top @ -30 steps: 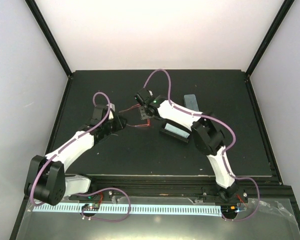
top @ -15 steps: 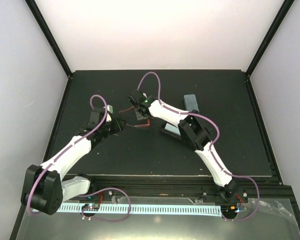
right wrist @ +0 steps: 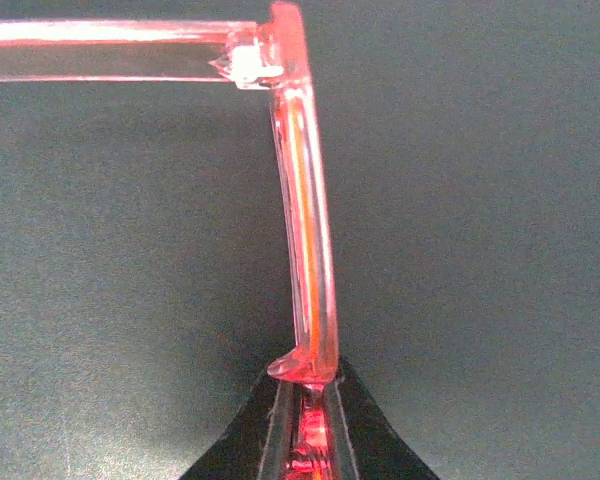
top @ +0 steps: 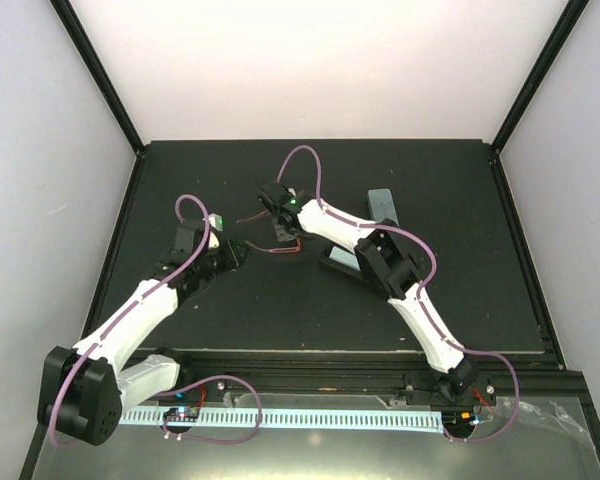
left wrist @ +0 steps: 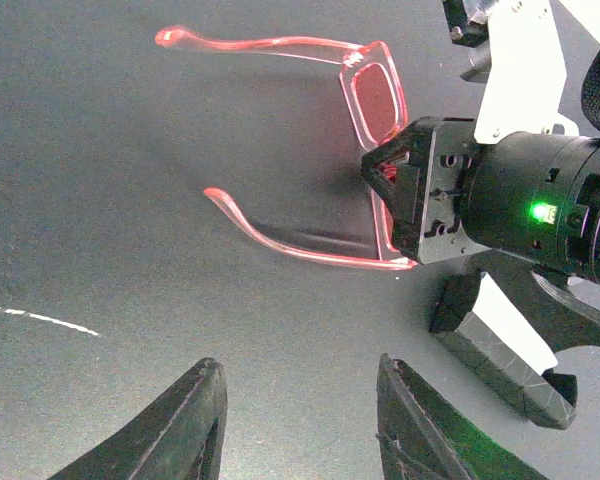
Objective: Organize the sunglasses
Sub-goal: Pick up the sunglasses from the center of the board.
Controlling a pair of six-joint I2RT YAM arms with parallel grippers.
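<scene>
From above, you see a matte black table with two white and black arms reaching toward its middle. Your right gripper holds a pair of red translucent plastic sunglasses with rectangular lenses, just left of the table's centre. In the right wrist view, its jaws are pressed together on the front rim of the red translucent plastic sunglasses, and the right gripper pinches that rim edge-on.

The left wrist view shows the sunglasses with both arms unfolded and pointing away from the right gripper, which has a small green light glowing on its body. You cannot tell whether the frame rests on the table or sits just above it.

Your left gripper is near the tips of those arms and touches nothing. Its jaws stand apart with only bare table between them.

An oblong black case with a pale blue panel lies right of the sunglasses. A pale blue-grey case lies beyond it.
</scene>
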